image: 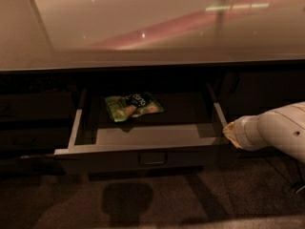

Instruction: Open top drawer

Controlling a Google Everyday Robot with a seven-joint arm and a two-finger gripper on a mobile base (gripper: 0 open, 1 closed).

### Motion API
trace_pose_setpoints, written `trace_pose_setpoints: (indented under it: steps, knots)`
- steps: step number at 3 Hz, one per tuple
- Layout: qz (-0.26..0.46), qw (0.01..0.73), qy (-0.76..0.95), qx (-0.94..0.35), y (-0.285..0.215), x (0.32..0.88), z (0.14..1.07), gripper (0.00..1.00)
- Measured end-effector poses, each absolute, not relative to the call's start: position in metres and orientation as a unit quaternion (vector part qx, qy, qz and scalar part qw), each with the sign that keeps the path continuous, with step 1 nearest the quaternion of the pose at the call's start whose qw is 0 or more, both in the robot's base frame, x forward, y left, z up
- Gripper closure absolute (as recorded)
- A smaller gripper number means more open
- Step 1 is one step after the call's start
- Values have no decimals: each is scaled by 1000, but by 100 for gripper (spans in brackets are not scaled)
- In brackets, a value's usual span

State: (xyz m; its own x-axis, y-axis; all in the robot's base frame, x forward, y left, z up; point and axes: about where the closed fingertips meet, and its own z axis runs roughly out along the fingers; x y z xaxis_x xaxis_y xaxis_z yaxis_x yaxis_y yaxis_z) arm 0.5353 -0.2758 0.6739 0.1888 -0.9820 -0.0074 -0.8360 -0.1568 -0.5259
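The top drawer [143, 149] is pulled out from under the countertop. Its dark front carries a small loop handle [153, 158], and its grey tray shows inside. A green snack bag [133, 106] lies at the back of the tray. My gripper [228, 132] sits at the end of the white arm [276, 132], at the drawer's right front corner, level with its rim. The gripper tip points left toward the drawer's right side rail.
A glossy beige countertop [152, 27] overhangs the drawers. Dark closed drawer fronts [33, 123] stand to the left, and a dark cabinet front [267, 89] to the right. Dark carpet floor [143, 204] lies below with shadows on it.
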Motion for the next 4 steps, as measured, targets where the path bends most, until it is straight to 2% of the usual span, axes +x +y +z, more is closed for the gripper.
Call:
trace_pose_setpoints:
  steps: [1,2,4]
  knots:
    - [-171,213,613,-741,-276,535,674,100]
    - [-171,213,613,-741,-276,535,674,93]
    - [-165,214,622,-735,-274,550,675,47]
